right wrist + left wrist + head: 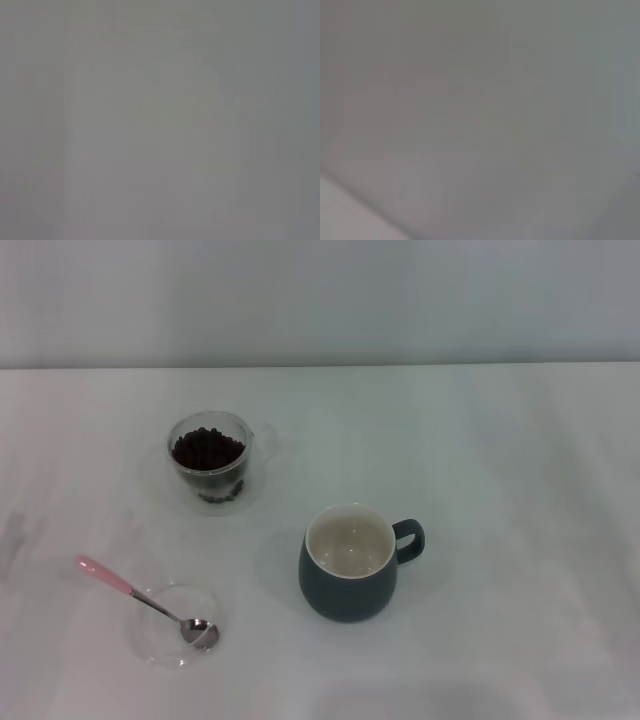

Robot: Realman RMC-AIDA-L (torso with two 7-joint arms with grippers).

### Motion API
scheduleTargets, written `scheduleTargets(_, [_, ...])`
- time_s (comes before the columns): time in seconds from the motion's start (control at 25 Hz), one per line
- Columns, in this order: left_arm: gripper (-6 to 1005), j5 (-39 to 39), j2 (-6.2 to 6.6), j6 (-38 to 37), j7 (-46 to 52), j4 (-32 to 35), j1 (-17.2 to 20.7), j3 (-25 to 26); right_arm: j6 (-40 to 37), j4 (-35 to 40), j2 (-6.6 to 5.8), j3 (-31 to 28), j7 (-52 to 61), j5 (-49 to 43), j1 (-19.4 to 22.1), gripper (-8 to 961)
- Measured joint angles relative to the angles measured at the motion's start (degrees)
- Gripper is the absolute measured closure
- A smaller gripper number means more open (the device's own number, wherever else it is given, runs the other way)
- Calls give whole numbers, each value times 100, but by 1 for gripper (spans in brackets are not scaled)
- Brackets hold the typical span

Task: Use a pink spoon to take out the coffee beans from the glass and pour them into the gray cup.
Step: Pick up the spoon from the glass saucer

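On the white counter (500, 460) stand 3 separate groups of things, all apart from each other. The glass (210, 462) sits toward the far left, upright, with the coffee beans (207, 449) heaped inside it near its brim. Nearer and to the right stands the gray cup (350, 562), upright, its cream inside bare and its loop handle turned to the right. At the near left lies a shallow clear dish (172, 625); the pink spoon (145, 602) rests in it, metal bowl down in the dish, pink handle leaning out over the rim toward the far left. Open counter lies between dish, glass and cup. Neither claw shows in any view, and both wrist views give only a blank gray surface, so their state cannot be told.
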State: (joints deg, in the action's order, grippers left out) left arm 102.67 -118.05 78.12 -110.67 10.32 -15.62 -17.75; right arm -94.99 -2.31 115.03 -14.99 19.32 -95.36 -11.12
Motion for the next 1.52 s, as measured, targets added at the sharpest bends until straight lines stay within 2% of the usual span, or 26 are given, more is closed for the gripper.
scheduleTargets(0.16, [114, -773, 179, 8, 1680, 193, 122, 0, 20, -513, 4, -142, -1188, 1091, -238, 113])
scheduleTargets(0.28, [114, -1171, 241, 64, 2261, 170, 161, 1, 132, -625, 7, -216, -1549, 1341, -445, 113])
scheduleTargets(0.36, [114, -1343, 207, 131, 2422, 145, 201, 1, 310, -605, 7, -218, -1597, 1356, -616, 112])
scheduleTargets(0.56, [120, -1671, -5, 361, 2473, 123, 277, 0, 729, -494, 14, -192, -1604, 1332, -1052, 112])
scheduleTargets(0.64, [120, -1784, -42, 371, 2473, 54, 278, 0, 826, -460, 18, -175, -1605, 1329, -1196, 112])
scheduleTargets(0.8, [120, -1890, -42, 325, 2449, -103, 270, 0, 885, -419, 26, -160, -1607, 1326, -1382, 112])
scheduleTargets(1.04, [121, -2135, -35, 212, 2565, -107, 242, 0, 888, -426, 29, -160, -1609, 1327, -1440, 113])
scheduleTargets(1.52, [120, -2758, 26, -147, 2911, -42, -201, 0, 895, -460, 32, -153, -1615, 1324, -1399, 112])
